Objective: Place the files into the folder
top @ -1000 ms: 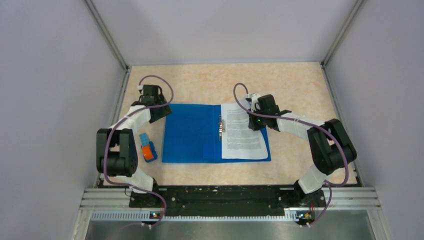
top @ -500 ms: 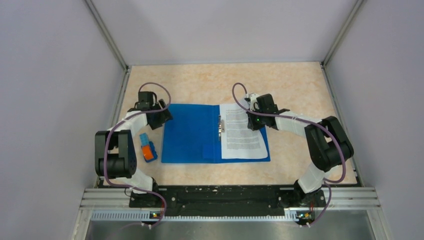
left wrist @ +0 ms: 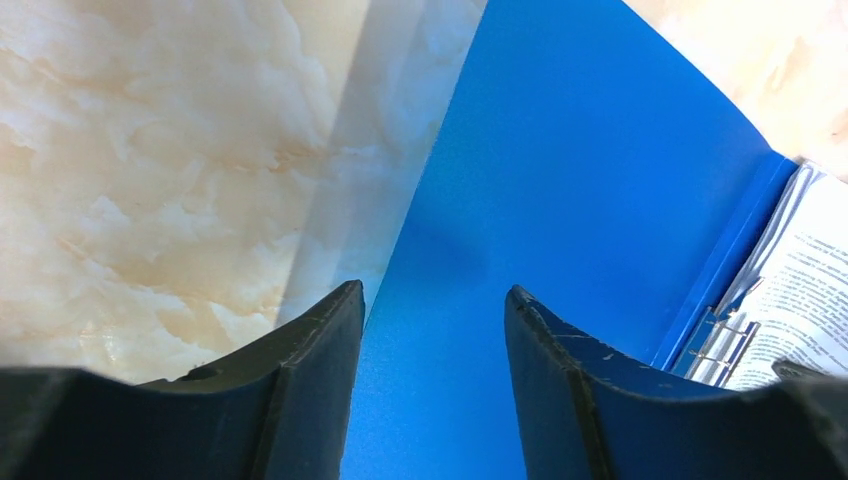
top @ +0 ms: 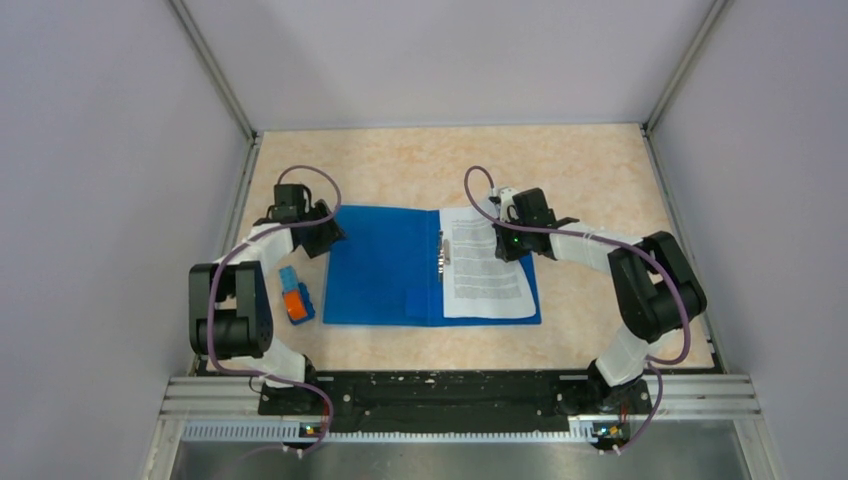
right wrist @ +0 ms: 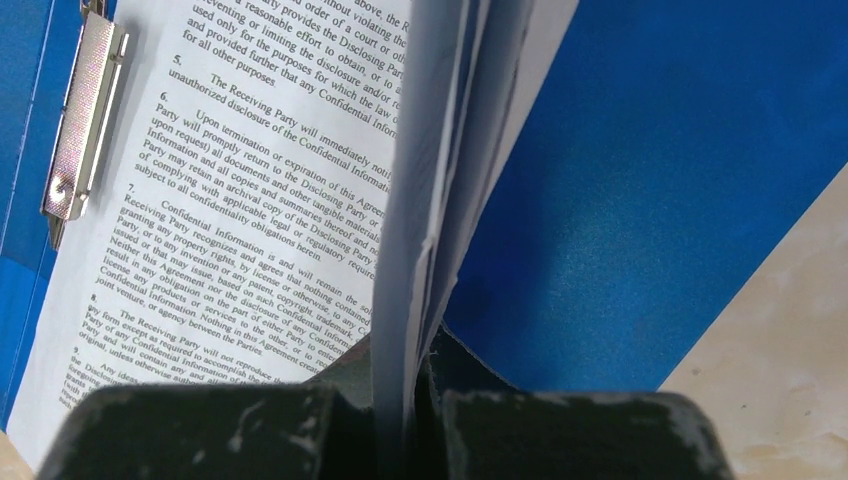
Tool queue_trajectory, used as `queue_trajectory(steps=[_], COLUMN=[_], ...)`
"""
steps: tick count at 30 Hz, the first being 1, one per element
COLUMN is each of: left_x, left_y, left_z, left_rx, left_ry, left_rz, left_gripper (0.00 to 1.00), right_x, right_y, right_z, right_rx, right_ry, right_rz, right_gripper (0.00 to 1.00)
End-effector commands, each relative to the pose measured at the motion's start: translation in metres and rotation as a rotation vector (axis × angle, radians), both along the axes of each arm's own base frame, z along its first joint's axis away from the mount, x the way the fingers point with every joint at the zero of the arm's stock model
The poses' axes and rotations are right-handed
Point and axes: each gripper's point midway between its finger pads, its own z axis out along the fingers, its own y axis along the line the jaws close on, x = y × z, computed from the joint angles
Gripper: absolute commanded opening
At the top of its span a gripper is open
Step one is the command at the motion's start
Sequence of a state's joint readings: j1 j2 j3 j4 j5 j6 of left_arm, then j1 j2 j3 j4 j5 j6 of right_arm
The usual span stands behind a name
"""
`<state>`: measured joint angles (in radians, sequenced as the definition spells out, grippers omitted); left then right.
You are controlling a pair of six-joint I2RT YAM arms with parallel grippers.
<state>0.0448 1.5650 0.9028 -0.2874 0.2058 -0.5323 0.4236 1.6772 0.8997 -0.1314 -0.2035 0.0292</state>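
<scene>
The blue folder (top: 385, 265) lies open on the table, with a metal clip (top: 441, 250) at its spine. The files (top: 485, 272), white printed sheets, lie on its right half. My right gripper (top: 507, 243) is shut on the right edge of the files (right wrist: 250, 200) and lifts that edge off the blue cover (right wrist: 650, 150). My left gripper (top: 326, 237) is open at the folder's far left corner. Its fingers (left wrist: 300, 380) straddle the left edge of the cover (left wrist: 560, 150), and nothing is between them but the cover below.
A small orange-and-blue block (top: 295, 297) lies on the table left of the folder, near the left arm. Grey walls close in the table on the left, right and far sides. The arm bases stand at the near edge.
My left gripper has shifted a little toward the near side at the folder's far left corner. The right gripper has barely moved and still holds the files.
</scene>
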Motion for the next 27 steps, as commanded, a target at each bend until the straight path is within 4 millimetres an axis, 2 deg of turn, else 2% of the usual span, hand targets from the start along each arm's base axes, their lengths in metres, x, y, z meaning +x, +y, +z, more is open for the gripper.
queue_trajectory(steps=[1, 8, 20, 27], left_x=[0.003, -0.001, -0.006, -0.014], left_y=[-0.012, -0.022, -0.029, -0.037], left_z=[0.023, 0.037, 0.063, 0.069], left_rx=[-0.060, -0.112, -0.153, -0.190], left_ry=[-0.069, -0.104, -0.151, -0.161], left_rz=[-0.023, -0.046, -0.069, -0.092], left_gripper=[0.56, 0.46, 0.33, 0.32], right_x=[0.012, 0.012, 0.010, 0.011], right_y=[0.015, 0.016, 0.010, 0.003], right_z=[0.015, 0.013, 0.011, 0.011], right_rx=[0.038, 0.041, 0.017, -0.010], right_ry=[-0.032, -0.024, -0.025, -0.034], right_rz=[0.011, 0.006, -0.007, -0.037], right_gripper=[0.00, 0.00, 0.00, 0.00])
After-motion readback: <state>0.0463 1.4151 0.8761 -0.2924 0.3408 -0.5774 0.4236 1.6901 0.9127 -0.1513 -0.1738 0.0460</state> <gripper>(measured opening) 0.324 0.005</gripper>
